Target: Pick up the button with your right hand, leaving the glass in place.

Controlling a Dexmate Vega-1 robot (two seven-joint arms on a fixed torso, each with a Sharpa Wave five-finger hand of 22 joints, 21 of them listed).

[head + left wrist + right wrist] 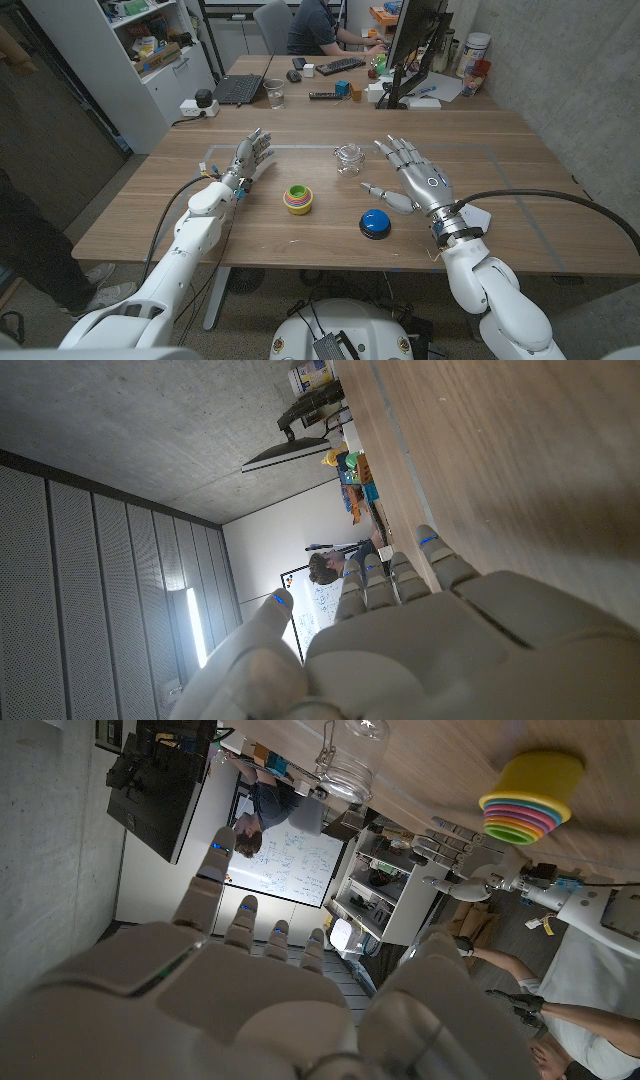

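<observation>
Right hand (422,183), fingers apart and empty, hovers just right of the blue button (375,222), staged for grabbing it, glass (348,158) farther off untouched.

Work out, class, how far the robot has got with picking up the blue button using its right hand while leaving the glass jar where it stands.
Nothing is done yet: the blue button lies on the table, untouched. In hand: the right hand hovers open just behind the button, fingers spread. The glass jar stands upright, clear of the hand. The left hand holds nothing. Left to do: lower, grip and lift the button.
</observation>
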